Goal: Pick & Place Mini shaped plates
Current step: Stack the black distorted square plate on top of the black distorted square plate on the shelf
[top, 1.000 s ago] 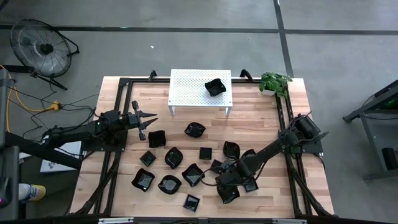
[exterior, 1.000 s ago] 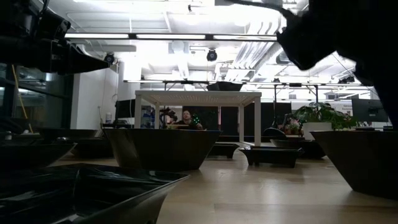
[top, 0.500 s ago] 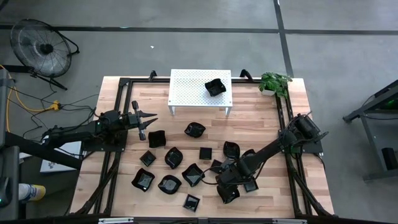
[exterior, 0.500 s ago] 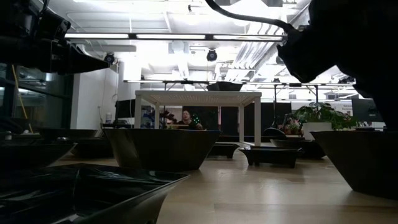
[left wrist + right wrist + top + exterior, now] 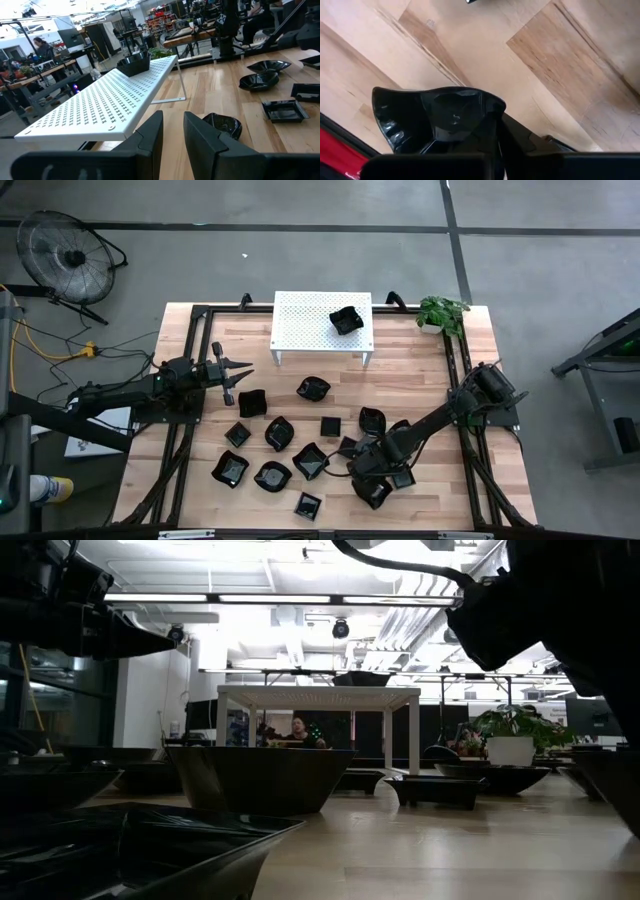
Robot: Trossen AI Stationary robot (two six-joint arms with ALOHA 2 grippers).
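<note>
- High view: right gripper (image 5: 372,488) sat low over the near right part of the wooden table (image 5: 420,360), clamped on a mini plate (image 5: 374,493). Other mini shaped plates (image 5: 279,433) lay scattered mid-table; one plate (image 5: 346,319) rested on the white stand (image 5: 300,322) at the far side. Judgement: lift straight up before travelling, since neighbouring dishes lie just beside the grasp. Left gripper (image 5: 240,370) waited at the left, jaws partly parted, holding nothing.
- Low view: stand (image 5: 318,695) stood upright at the far end; dishes ringed the near foreground. An open workshop with ceiling lights lay beyond.
- Left wrist view: stand surface (image 5: 100,105) had bare room beside its one dish (image 5: 134,63).
- Right wrist view: fingers pinched the rim of the wavy plate (image 5: 440,120), bare wood below. A rim pinch on glossy ware may slip, so move slowly.
</note>
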